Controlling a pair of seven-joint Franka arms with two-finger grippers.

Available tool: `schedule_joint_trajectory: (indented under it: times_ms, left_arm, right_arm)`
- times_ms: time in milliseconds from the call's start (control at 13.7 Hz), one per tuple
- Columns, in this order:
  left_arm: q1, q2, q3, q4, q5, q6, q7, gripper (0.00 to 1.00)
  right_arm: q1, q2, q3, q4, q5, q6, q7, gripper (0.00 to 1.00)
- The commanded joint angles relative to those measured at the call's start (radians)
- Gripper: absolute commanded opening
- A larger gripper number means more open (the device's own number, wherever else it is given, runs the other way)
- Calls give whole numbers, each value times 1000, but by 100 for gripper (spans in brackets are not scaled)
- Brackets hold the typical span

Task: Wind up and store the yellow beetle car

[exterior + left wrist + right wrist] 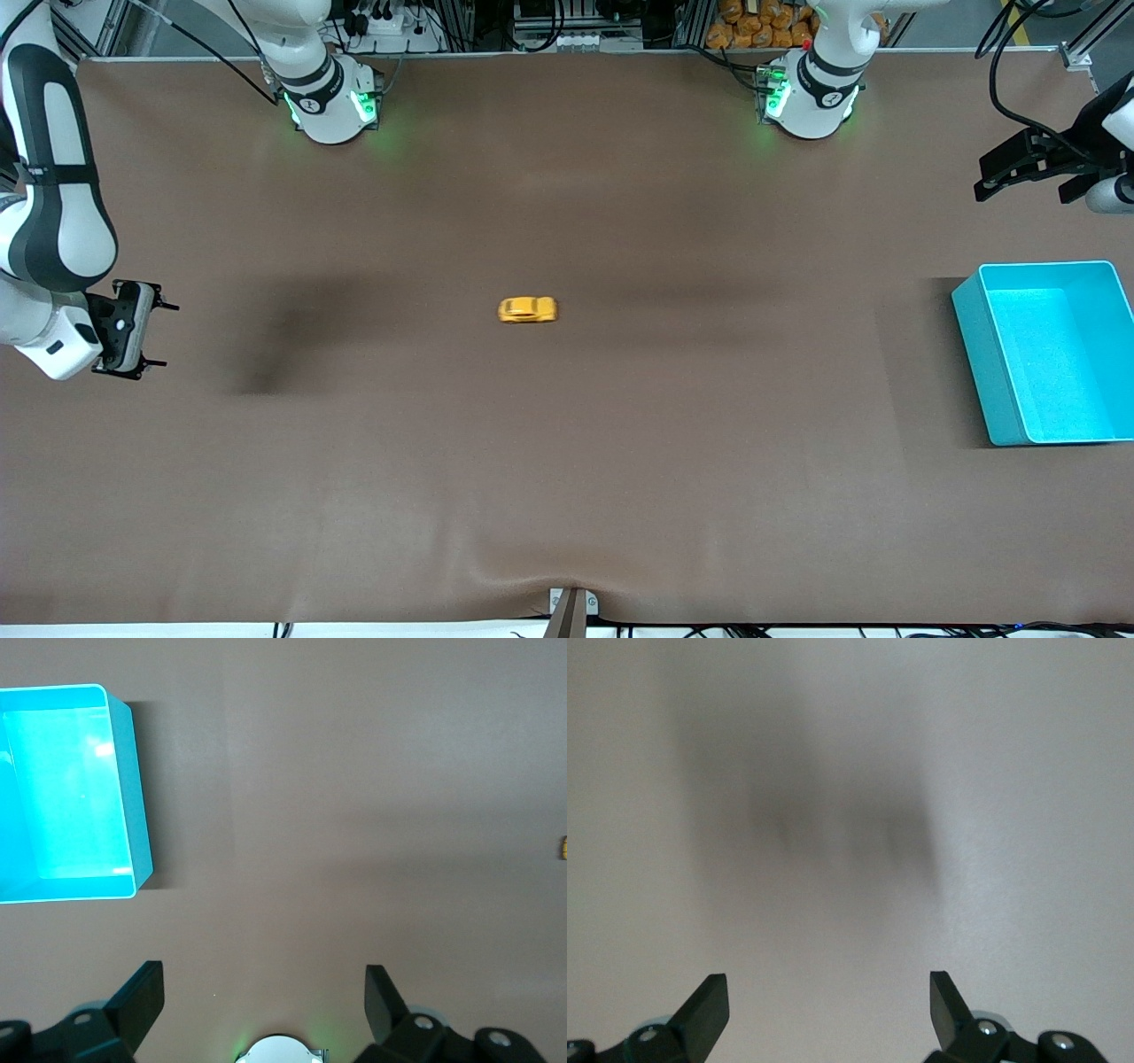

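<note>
Yellow beetle car (527, 309) alone mid-worktop (567, 461), left arm waiting, right arm moving.

The left pincer (1019, 168) hangs spread wide and empty over the worktop's left-arm end, above the turquoise bin (974, 354). The right pincer (159, 335), also spread and empty, hangs over the right-arm end, well apart from the car.

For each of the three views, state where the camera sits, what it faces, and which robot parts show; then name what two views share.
Front view: high across the table, facing both bases; shows both arms, the car, the bin, the right end effector and the left end effector over the table's two ends.
Left wrist view: on the left wrist, looking down at the table; its open fingers show.
Right wrist view: on the right wrist, looking down at bare table; its open fingers show.
Shared: front and left wrist views both show the bin.
</note>
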State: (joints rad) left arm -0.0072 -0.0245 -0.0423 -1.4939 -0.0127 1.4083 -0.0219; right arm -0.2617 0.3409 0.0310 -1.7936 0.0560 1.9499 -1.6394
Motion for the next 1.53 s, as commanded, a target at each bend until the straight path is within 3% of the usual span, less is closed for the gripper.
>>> schedule_joint_trajectory:
  times_ms: [0,583,948,1458]
  left_arm:
    - [6,5,-5,15,13,-2,-3,100]
    - [6,5,-5,15,13,-2,-3,100]
    - [13,6,-5,15,11,-2,-1,100]
    - [26,14,-7,15,7,4,-1,100]
  right_arm:
    - [1,-26,45,37,7,-55,143,100]
    - [10,-91,171,43,5,-69,594,100]
    - [41,-174,242,39,-7,-117,1066,100]
    - [41,-287,236,40,-30,-229,1602,100]
